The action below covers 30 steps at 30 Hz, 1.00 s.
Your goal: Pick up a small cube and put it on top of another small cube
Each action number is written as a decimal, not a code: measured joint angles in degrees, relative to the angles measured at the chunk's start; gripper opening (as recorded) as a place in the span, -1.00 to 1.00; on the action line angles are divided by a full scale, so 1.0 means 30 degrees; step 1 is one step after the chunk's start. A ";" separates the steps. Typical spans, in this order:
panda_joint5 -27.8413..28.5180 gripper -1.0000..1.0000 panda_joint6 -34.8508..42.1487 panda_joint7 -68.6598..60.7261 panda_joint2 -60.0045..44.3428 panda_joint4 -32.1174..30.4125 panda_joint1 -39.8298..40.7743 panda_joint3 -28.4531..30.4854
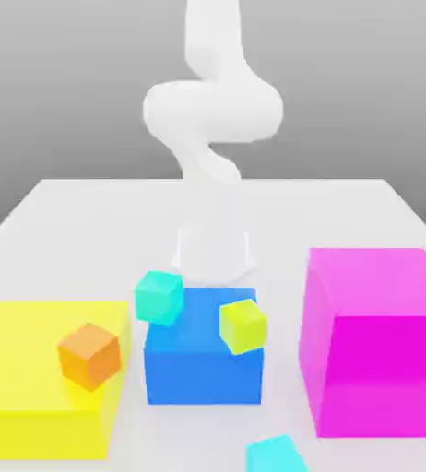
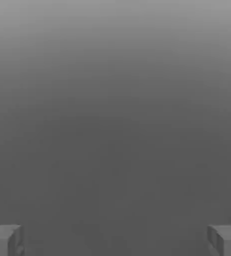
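Nothing of the stacking looks done yet, judging by how things lie. The small plain light cyan cube (image 1: 276,454) sits on the white table (image 1: 78,221) at the near edge of the exterior view, just in front of the big blue block (image 1: 203,369) and beside the lower corner of the big magenta block (image 1: 378,341); it is partly cut off by the picture's edge and nothing touches it. The white robot arm (image 1: 212,120) rises behind the blocks, well apart from that cube. In the hand view the end effector (image 2: 115,240) is released: its two grey fingertips (image 2: 5,240) stand far apart at the picture's corners with nothing between them and only plain grey beyond. The other small cubes rest separately: a teal small cube (image 1: 158,297) at the blue block's upper corner on the exterior view's left, a yellow-green small cube (image 1: 243,325) on the blue block's top toward the exterior view's right, and an orange small cube (image 1: 89,355) on the flat yellow block (image 1: 23,369). No small cube lies on another. All of the task appears to remain: reaching the cyan cube, closing on it, lifting it, and setting it on top of another small cube.
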State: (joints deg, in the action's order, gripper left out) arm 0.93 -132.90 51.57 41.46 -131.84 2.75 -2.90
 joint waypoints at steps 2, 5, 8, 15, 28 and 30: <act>0.0315 0.00 -0.0321 0.1647 -0.1227 -0.0018 0.0733 -0.0803; 0.0851 0.00 -0.0770 0.4075 -0.2973 -0.0040 0.1726 -0.1933; 0.1478 0.00 -0.1224 0.6547 -0.4700 -0.0065 0.2651 -0.3024; 0.3403 0.00 -0.2232 1.2626 -0.8820 -0.0110 0.4062 -0.4886; 0.5802 0.00 -0.4226 2.3087 -1.6261 -0.0231 0.3952 -0.5481; 0.5680 0.00 -0.4626 2.4355 -1.7277 -0.0281 0.3739 -0.5392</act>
State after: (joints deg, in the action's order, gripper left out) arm 17.97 -146.77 124.64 -10.37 -132.68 13.97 -19.07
